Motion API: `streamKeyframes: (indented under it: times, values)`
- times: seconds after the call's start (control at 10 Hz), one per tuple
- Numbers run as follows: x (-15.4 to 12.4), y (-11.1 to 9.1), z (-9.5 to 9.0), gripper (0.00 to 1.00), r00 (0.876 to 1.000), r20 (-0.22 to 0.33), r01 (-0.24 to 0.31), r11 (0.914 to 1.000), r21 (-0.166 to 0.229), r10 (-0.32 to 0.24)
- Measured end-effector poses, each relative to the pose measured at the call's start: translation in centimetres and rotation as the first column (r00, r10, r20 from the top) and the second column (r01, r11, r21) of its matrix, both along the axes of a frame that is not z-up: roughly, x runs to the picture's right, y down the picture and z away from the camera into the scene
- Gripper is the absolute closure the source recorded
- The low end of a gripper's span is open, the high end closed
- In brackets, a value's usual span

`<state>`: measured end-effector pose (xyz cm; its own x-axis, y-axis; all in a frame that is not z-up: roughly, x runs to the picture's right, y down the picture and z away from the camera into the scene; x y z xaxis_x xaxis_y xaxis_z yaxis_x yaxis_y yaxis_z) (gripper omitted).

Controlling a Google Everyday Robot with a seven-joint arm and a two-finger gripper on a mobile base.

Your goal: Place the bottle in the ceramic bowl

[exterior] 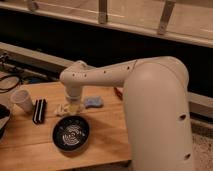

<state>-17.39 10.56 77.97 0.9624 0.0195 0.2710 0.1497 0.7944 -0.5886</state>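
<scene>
Robot's hand (73, 104) hangs low over the middle of the tabletop (107, 125), right at the pale bottle (62, 109), which lies on the wood just beyond the ceramic bowl (71, 133) near the front edge. Whether the hand is open or closed cannot be told. A white cup (22, 100) and black block (39, 111) sit toward the left edge, with a small blue object (93, 102) just right of the hand.

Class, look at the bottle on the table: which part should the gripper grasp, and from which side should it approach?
Probably the middle of its body, from straight above. The bottle seems to lie on its side on the table, just behind the bowl, so its rounded flanks are the reachable faces. The gripper hangs directly over it, partly hiding it.
</scene>
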Motion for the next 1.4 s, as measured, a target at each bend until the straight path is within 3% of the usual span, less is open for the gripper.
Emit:
streamKeyframes:
  times: [0.3,0.6,0.7,0.9,1.3,1.4]
  values:
    - [4.1,4.4,-3.8,0.58,0.997,-0.065,-0.032,0.999,-0.031,0.03]
    - [7.5,6.0,-6.0,0.87,0.993,-0.116,-0.04,0.999,-0.017,0.038]
    - [7.8,5.7,-6.4,0.95,0.991,-0.126,-0.036,0.9994,-0.005,0.035]
    - [7.9,3.8,-6.2,1.0,0.988,-0.151,-0.019,0.9997,0.018,0.021]
    - [8.6,-0.8,-2.2,1.0,0.988,-0.156,-0.015,0.9993,0.034,0.02]
    - [8.8,-1.0,-1.5,1.0,0.987,-0.156,-0.02,0.9994,0.029,0.025]
